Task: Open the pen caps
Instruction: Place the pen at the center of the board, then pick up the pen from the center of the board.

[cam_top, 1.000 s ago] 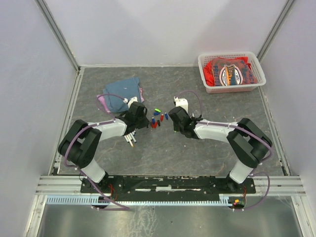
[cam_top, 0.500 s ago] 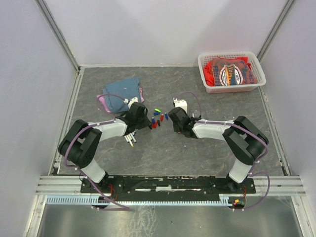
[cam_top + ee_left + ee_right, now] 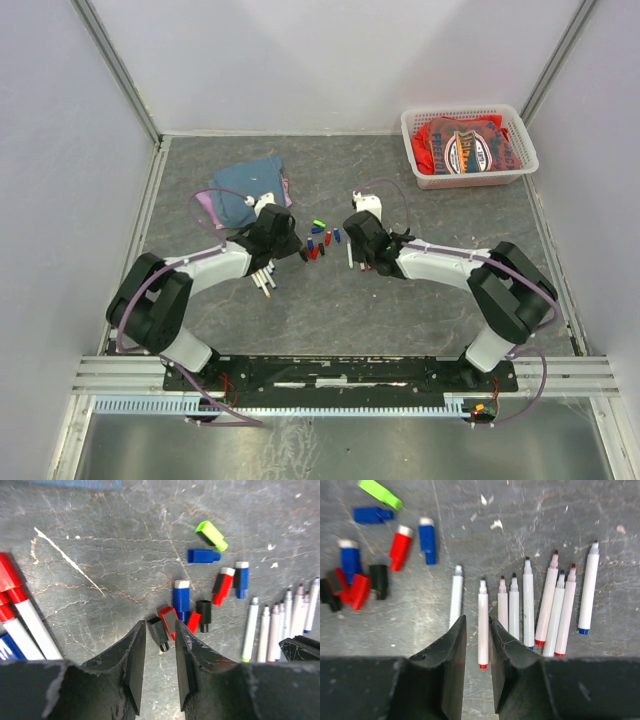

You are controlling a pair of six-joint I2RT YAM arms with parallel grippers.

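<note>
Both tools have spread their jaws over the last second, and a bare white barrel (image 3: 349, 255) now shows on the table (image 3: 330, 310) beside the right arm.

The left tool (image 3: 159, 630) has its jaws partway apart and pinches nothing. A loose black cap (image 3: 159, 633) lies on the table right at their mouth and appears to touch neither finger. The right tool (image 3: 477, 620) has its jaws a narrow gap apart over the butt of a red-ended pen (image 3: 482, 625). That pen rests flat on the table and seems clear of both fingers, so it looks set down rather than gripped.

Between the two tools sits the cap pile (image 3: 181, 599), a loose scatter of red, blue and black caps with one green cap (image 3: 212, 535) at its far edge. Just right of the pile, under the right tool, lies the row of uncapped pens (image 3: 528, 600), side by side with their tips pointing away from the robot. Left of the pile, past the left tool, wait the capped pens (image 3: 22, 615), several with red caps and one with a blue cap.

The layout reads as sorting: pulled caps are dropped in the middle, stripped barrels are lined up on one side and untouched pens are kept on the other. On that reading most of the job is done and a handful of pens remain. Each arm likely takes one end of a pen, which would explain why both hover close to the pile.

Well away from the pile are a blue cloth (image 3: 248, 195) to its far left and a white basket (image 3: 410, 145) of red fabric to its far right.
</note>
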